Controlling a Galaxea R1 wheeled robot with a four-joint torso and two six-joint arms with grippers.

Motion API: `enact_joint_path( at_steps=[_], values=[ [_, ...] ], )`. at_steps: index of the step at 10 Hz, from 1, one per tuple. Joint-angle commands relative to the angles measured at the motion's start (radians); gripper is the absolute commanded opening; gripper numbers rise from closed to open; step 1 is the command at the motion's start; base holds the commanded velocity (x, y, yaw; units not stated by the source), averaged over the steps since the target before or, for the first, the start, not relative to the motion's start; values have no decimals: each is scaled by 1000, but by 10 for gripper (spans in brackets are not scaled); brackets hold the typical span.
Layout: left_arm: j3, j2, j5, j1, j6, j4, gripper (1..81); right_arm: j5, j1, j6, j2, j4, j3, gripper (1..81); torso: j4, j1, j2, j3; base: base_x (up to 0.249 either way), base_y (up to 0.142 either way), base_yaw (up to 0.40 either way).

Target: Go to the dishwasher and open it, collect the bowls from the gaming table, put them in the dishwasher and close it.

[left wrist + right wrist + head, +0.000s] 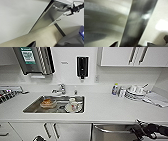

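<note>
The dishwasher [112,134] sits under the white counter, below and right of the sink, with a brushed steel front [50,17] and a bar handle [110,128]. My right gripper [139,127] reaches in from the right and is at the handle's right end. From the left wrist view, the same right gripper [70,9] is against the handle [58,9]. In the right wrist view the handle [137,25] runs between my right gripper's [132,44] two spread dark fingertips [114,44]. The bowls and the gaming table are out of view.
A steel sink [32,107] holds a bowl with orange food [48,103] and white cups [73,105]. Stacked white dishes [136,92] and bottles [115,89] stand at the counter's back right. White cabinet doors [67,132] lie left of the dishwasher. Pale floor [41,36] lies below.
</note>
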Motion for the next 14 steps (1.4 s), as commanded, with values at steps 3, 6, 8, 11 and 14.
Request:
enact_joint_path(
  at_steps=[3, 6, 8, 11, 14],
  values=[
    [32, -31, 26, -100, 2, -4, 811, -182, 4, -1, -79, -36, 9, 811, 0, 0, 0, 0, 0, 0, 0],
    [35, -31, 26, -100, 1, -4, 811, -143, -33, -2, -105, -35, 11, 811, 0, 0, 0, 0, 0, 0, 0],
    [34, -23, 26, -100, 1, -4, 811, -109, -62, -4, -127, -28, 22, 811, 0, 0, 0, 0, 0, 0, 0],
    [32, -25, 26, -100, 1, -4, 811, -65, -122, -13, -133, -28, 25, 811, 0, 0, 0, 1, 0, 0, 0],
    [23, -19, 26, -100, 1, -6, 811, -17, -183, -16, -131, -27, 45, 811, 0, 0, -1, 2, 0, 0, 0]
  ],
)
